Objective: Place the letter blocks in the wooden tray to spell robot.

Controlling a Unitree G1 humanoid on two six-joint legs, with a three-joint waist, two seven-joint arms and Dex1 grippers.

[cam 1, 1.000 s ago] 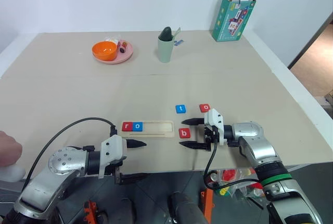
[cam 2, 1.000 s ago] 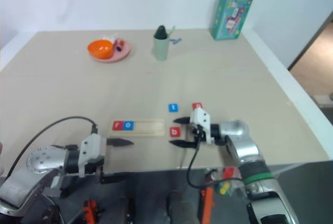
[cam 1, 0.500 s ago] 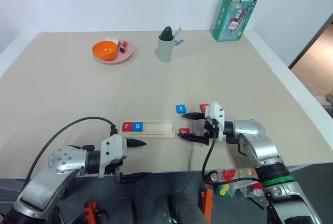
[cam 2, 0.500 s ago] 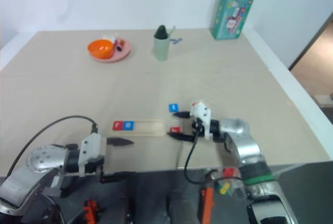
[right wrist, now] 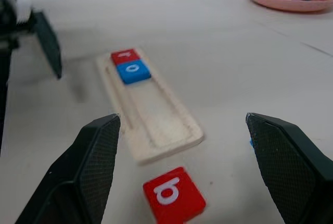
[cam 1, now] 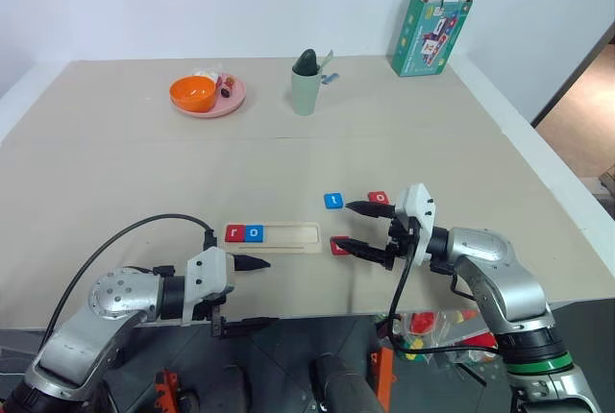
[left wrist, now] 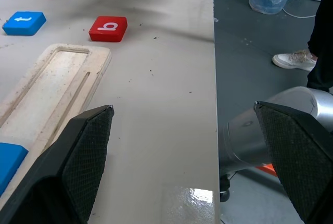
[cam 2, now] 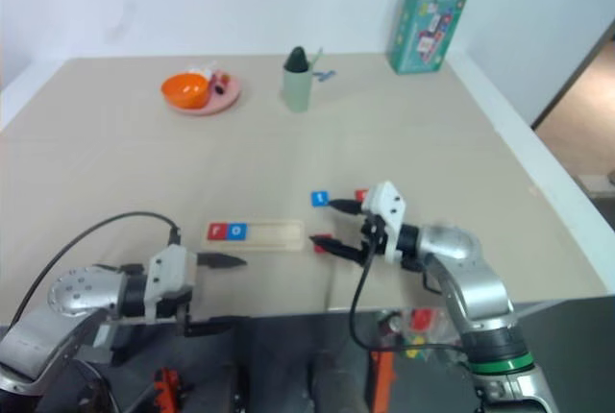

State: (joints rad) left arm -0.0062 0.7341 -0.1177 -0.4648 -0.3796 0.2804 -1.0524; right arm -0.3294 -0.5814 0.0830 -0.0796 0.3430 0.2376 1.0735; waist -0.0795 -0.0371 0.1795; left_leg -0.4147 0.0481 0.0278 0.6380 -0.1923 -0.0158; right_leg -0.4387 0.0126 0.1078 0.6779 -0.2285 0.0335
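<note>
Letter blocks: two sit inside the wooden tray, red r and blue o; three lie right of it, b, t, o. Both grippers, left and right, are spread and empty.

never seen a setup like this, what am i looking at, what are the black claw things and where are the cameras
This is a two-armed humanoid robot. Two pictures come from cameras in its head, looking down over a table; two come from cameras on its wrists, looking out between the fingers. The black claws are its grippers: the left gripper and the right gripper, both open and holding nothing. On the table lies the wooden tray with a red r block and a blue o block already in it. Loose beside it are a red b block, a blue t block and a red o block. Farther back stand a pink plate with an orange bowl, a green cup and a teal box.
</note>
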